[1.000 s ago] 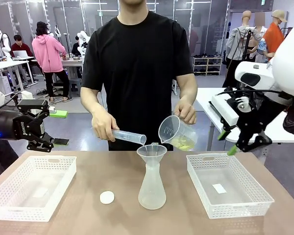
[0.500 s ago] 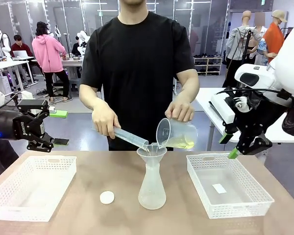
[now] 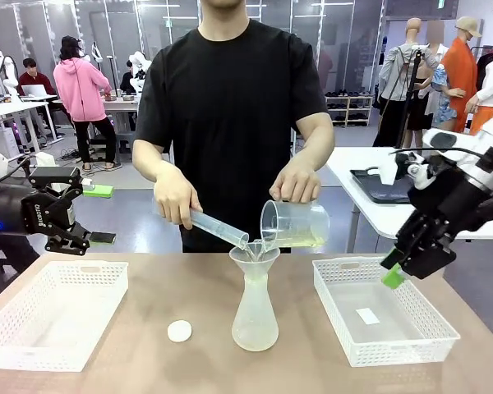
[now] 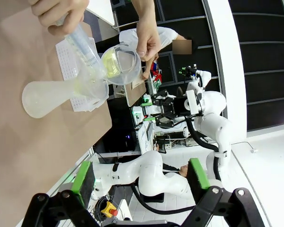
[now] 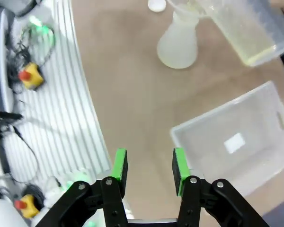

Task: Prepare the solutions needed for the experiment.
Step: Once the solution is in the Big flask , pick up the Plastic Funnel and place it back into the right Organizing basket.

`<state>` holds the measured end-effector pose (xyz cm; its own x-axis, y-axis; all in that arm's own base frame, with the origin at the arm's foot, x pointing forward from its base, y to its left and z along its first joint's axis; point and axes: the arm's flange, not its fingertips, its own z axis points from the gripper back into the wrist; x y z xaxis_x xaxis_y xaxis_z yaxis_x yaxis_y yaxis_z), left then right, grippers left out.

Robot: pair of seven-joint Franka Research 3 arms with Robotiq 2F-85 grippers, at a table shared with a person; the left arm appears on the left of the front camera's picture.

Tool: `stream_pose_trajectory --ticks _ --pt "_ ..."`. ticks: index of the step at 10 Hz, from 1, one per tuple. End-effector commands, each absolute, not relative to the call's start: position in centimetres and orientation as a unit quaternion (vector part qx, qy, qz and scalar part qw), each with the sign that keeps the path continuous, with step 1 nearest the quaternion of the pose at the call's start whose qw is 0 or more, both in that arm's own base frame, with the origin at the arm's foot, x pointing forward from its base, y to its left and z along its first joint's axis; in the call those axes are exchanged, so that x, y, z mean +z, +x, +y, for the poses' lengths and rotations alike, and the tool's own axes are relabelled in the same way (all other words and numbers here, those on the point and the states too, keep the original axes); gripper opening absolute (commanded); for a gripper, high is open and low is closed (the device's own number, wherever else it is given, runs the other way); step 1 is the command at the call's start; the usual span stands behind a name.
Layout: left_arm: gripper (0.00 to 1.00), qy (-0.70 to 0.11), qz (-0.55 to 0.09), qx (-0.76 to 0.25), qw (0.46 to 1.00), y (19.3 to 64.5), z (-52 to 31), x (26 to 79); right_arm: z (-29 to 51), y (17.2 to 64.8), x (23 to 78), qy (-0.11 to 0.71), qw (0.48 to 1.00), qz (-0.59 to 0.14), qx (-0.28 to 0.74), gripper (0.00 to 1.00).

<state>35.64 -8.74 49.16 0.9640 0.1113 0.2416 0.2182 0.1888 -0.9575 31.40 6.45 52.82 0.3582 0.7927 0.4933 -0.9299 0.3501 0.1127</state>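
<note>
A person across the table tips a clear beaker (image 3: 294, 226) of pale yellow-green solution (image 3: 302, 240) and a graduated cylinder (image 3: 218, 228) into a funnel (image 3: 255, 252). The funnel sits in a frosted conical flask (image 3: 255, 316) at the table's middle. My left gripper (image 3: 99, 214) hangs open at the far left, above the table's edge, with nothing between its fingers. In its wrist view the left gripper (image 4: 140, 175) faces the flask (image 4: 47, 97) and beaker (image 4: 118, 61) from afar. My right gripper (image 3: 393, 275) hovers over the right basket's far corner, jaws apart and empty. From the right gripper (image 5: 149, 170), the flask (image 5: 177, 45) and beaker (image 5: 248, 33) lie beyond.
A white basket (image 3: 53, 312) lies at the table's left and another white basket (image 3: 382, 308) at its right, a small label in it. A small white cap (image 3: 179, 331) rests left of the flask. The person's hands (image 3: 174, 201) hold both vessels over the funnel.
The person brought the cylinder and beaker down onto the funnel and is pouring. My right arm has swung down and right, towards the right basket. The left arm has not moved.
</note>
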Motion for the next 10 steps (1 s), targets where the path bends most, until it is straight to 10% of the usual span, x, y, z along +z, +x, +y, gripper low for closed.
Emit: stream_pose_trajectory --ticks 1,7,10 --pt "1.00 -0.635 -0.134 -0.035 0.760 35.7 -8.9 49.3 6.2 29.7 52.1 0.327 0.854 -0.200 0.352 0.50" --pt "1.00 -0.635 -0.134 -0.035 0.760 35.7 -8.9 49.3 6.1 29.8 51.6 0.349 0.826 -0.170 0.408 0.50" --pt "1.00 -0.635 -0.134 -0.035 0.760 35.7 -8.9 49.3 6.3 32.3 48.2 0.485 0.865 -0.113 0.063 0.50"
